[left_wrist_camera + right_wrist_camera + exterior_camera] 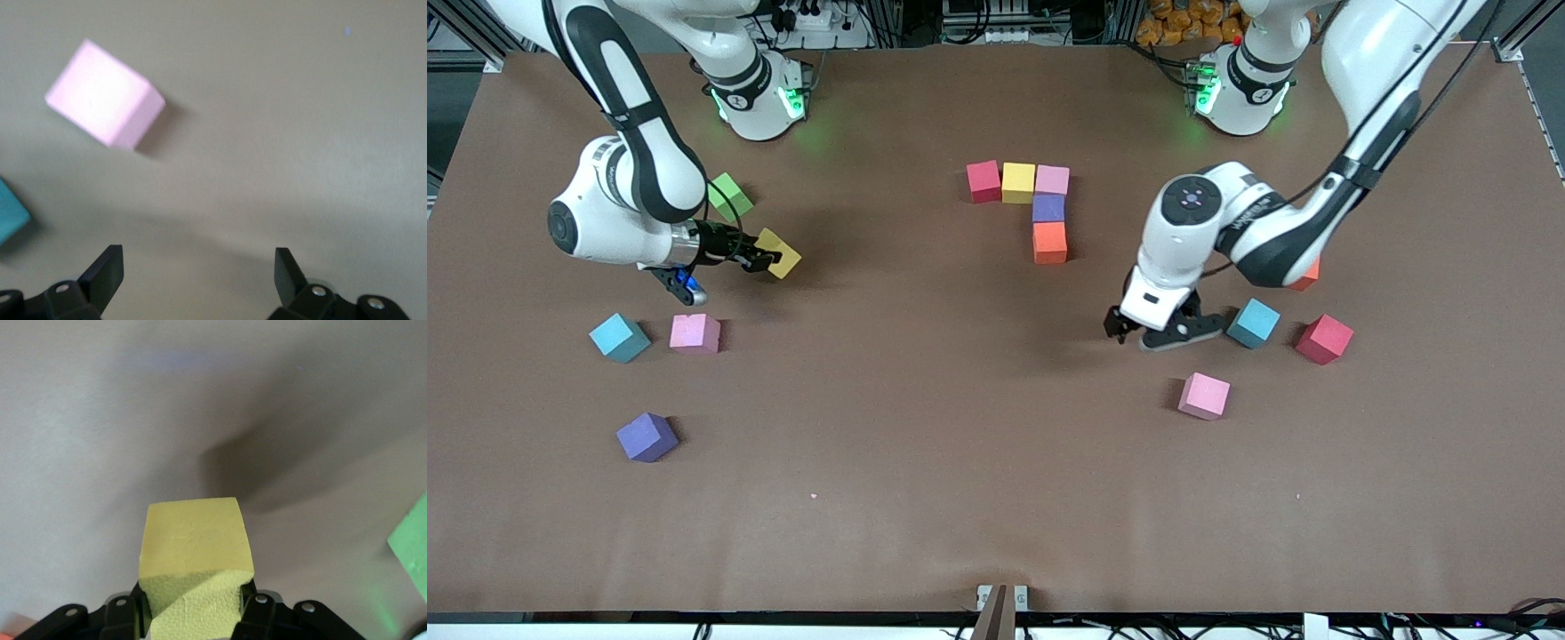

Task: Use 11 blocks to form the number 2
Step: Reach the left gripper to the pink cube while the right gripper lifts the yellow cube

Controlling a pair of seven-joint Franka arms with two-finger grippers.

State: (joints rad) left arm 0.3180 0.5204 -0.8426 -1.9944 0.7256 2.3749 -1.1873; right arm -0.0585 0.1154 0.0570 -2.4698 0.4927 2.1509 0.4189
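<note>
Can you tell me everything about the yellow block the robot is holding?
The yellow block is a small cube of matte, foamy-looking material with a slightly rough surface. The right end effector is shut on it, pinching two opposite faces. It hangs tilted above the brown table, near the green cube, touching only the fingers.

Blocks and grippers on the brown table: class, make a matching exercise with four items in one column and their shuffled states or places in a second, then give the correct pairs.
Column one:
1. right gripper
2. left gripper
3. orange block
4. purple block

Column two:
A. lies loose, nearest the front camera at the right arm's end
B. shut on the yellow block
C. open, holding nothing, beside a light blue block
D. closes the placed column under the top row

Pairs: 1-B, 2-C, 3-D, 4-A
</note>
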